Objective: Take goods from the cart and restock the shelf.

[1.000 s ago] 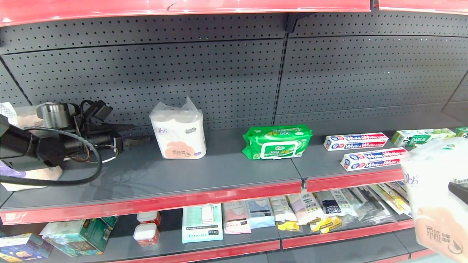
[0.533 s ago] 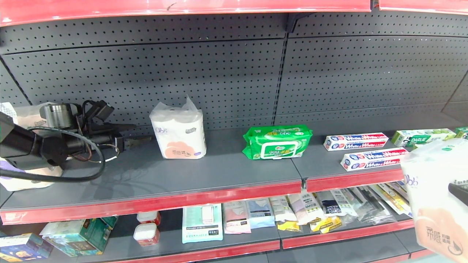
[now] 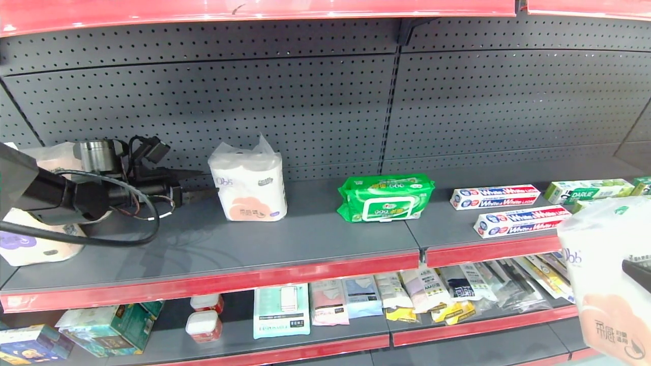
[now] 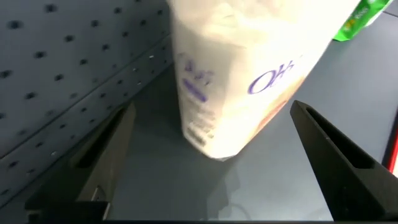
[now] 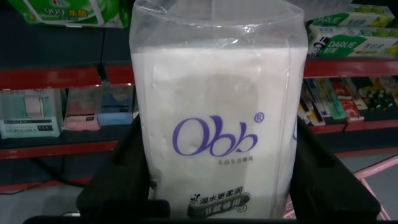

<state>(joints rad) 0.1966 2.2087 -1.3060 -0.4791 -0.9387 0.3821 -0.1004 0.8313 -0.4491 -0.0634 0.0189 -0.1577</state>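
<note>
Left gripper (image 3: 196, 185) lay over the shelf (image 3: 305, 239), jaws apart, nothing between them, tips just beside the standing roll pack (image 3: 248, 185); contact could not be told. That pack stood upright near the back panel, well apart from the green wipes (image 3: 385, 198).

Right gripper (image 5: 217, 165) was clamped on a second roll pack (image 3: 605, 274), held upright in front of the shelf, below its edge at the right.

Judged step: left gripper nearing the standing pack to grasp it, second pack held in the right. Next move probably needs the left arm moved forward around the standing pack and its jaws closed on it, then the right lifted to the bare stretch between pack and wipes.
</note>
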